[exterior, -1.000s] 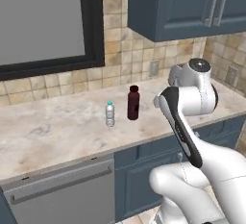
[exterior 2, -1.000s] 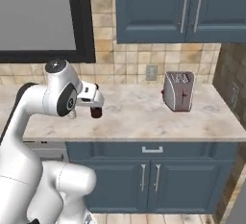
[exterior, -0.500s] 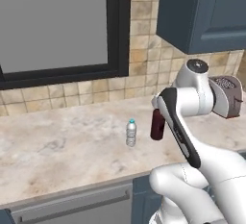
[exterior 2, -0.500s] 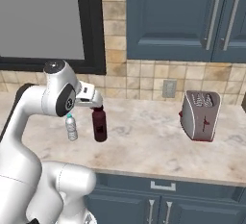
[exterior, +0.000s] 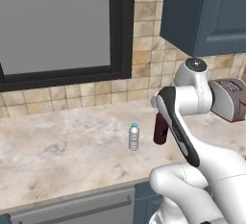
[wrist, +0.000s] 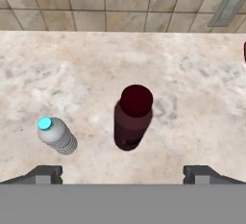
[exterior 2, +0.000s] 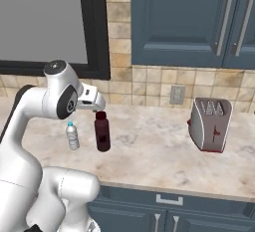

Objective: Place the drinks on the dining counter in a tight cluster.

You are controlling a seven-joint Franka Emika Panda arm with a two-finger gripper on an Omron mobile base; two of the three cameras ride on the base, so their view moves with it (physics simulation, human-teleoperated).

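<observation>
Wide-open hand [wrist: 122, 172] hovers above tall dark-red plastic bottle [wrist: 131, 117], beside small clear water bottle [wrist: 56, 135]; rigid, likely slippery, best gripped mid-body.

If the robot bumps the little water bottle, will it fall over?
Probably yes. The water bottle is small and clear, so it likely weighs little, and it stands upright on a narrow base. Being round, it might roll across the smooth counter toward the dark-red bottle beside it.

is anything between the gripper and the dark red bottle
Nothing visible. In the hand view the open gripper looks straight down on the dark red bottle, with bare counter around it. The water bottle stands apart, off to one side.
</observation>
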